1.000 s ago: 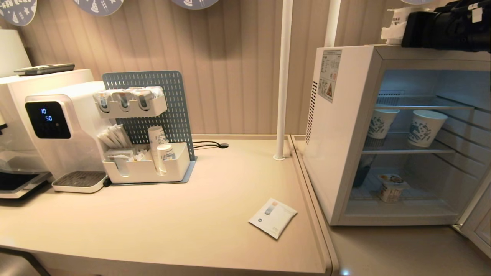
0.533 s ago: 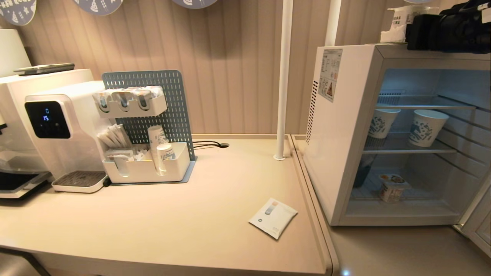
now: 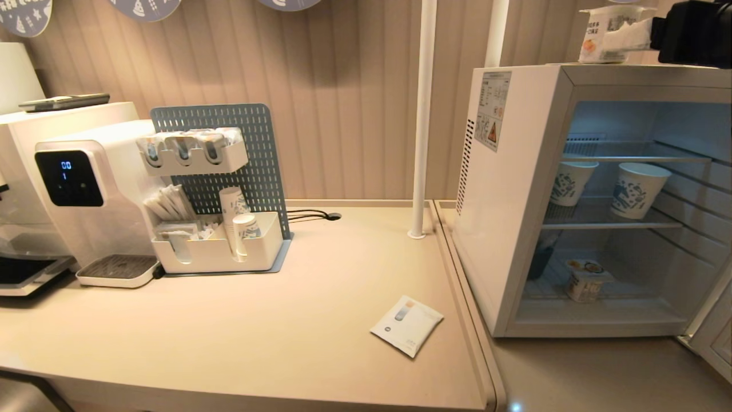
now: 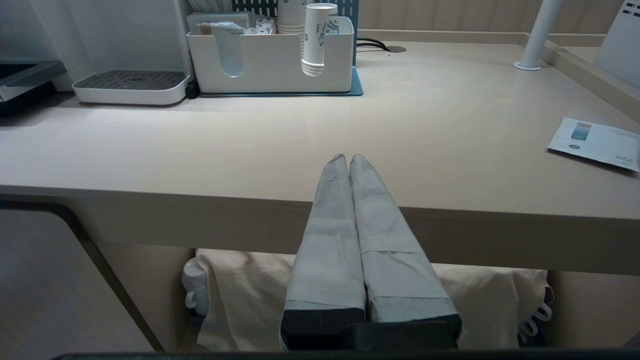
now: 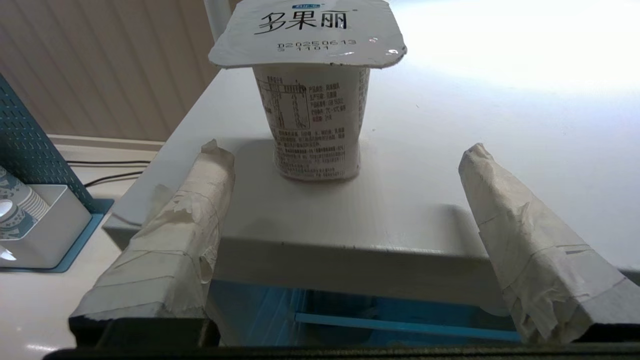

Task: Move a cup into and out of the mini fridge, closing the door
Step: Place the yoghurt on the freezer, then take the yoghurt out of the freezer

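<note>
The white mini fridge (image 3: 514, 217) stands open at the right of the counter. Only an edge of its door (image 3: 717, 343) shows, swung out at the far right. One small white cup (image 3: 615, 33) with a foil lid stands upright on the fridge's top, also seen as the cup (image 5: 312, 120) in the right wrist view. My right gripper (image 5: 345, 149) is open just in front of it, with its fingers (image 5: 200, 200) wide apart and touching nothing. A second small cup (image 3: 586, 280) sits on the fridge's floor. My left gripper (image 4: 346, 158) is shut and empty, parked at the table's front edge.
Two patterned paper cups (image 3: 635, 189) stand on the fridge's middle wire shelf. A white pole (image 3: 420, 143) rises beside the fridge. A leaflet (image 3: 407, 324) lies on the table, and a pegboard organiser (image 3: 220, 229) and a water dispenser (image 3: 86, 194) stand at the left.
My right gripper has opened and drawn back to the right, away from the cup on the fridge's top, which now stands free. The left arm has not moved.
</note>
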### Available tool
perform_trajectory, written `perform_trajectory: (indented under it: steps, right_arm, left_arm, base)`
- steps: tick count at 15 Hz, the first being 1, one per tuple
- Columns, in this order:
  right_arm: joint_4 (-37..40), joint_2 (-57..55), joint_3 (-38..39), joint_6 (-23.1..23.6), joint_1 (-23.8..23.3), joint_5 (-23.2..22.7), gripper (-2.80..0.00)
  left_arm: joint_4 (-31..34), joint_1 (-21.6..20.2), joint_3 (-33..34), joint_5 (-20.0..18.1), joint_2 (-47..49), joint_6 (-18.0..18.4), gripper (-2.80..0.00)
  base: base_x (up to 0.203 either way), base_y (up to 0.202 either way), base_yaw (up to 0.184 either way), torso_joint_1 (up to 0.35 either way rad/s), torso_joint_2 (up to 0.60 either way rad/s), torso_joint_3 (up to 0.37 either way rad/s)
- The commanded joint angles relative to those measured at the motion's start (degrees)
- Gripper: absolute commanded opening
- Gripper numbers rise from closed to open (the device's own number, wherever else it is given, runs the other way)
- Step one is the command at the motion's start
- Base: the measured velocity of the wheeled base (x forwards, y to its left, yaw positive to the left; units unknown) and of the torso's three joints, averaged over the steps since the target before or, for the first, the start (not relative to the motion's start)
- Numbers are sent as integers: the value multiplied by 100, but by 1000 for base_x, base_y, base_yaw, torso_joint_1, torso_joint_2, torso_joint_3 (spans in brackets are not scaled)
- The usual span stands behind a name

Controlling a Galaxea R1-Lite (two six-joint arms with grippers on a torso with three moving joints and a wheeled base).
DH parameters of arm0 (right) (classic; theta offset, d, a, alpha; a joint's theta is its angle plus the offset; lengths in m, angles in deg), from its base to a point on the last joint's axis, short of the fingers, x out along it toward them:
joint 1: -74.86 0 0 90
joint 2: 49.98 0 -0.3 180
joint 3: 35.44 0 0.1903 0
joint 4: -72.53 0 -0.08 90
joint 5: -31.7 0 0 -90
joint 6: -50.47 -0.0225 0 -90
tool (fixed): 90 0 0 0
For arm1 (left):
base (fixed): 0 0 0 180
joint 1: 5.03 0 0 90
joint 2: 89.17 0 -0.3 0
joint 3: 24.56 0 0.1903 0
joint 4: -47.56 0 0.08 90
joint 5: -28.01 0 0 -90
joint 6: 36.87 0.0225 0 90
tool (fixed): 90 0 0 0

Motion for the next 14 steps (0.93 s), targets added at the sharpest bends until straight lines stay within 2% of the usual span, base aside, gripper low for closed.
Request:
perform_trajectory:
  steps: [1, 6, 7, 11, 12, 14]
  right_arm:
    - [13, 517, 253, 30, 9, -23, 0]
    - [37, 1510, 989, 138, 11, -69, 0]
    - [36, 1768, 1196, 161, 17, -73, -280]
    - [90, 2892, 2006, 170, 51, 54, -280]
    - [135, 3159, 2146, 118, 60, 302, -280]
    - [181, 3496, 2403, -232, 234, 1284, -280]
  left_arm:
    - [2, -1, 9, 2, 1, -7, -280]
    - [2, -4, 11, 2, 2, -7, -280]
    - [2, -4, 9, 2, -2, -12, -280]
    - [2, -4, 9, 2, -2, -3, -280]
    - [2, 1, 9, 2, -2, -3, -280]
    - [2, -4, 9, 2, -2, -3, -280]
  base:
    - [0, 0, 0, 0, 0, 0]
    - [0, 0, 0, 0, 0, 0]
    - [0, 0, 0, 0, 0, 0]
    - [0, 0, 0, 0, 0, 0]
    - [0, 0, 0, 0, 0, 0]
    - [0, 0, 0, 0, 0, 0]
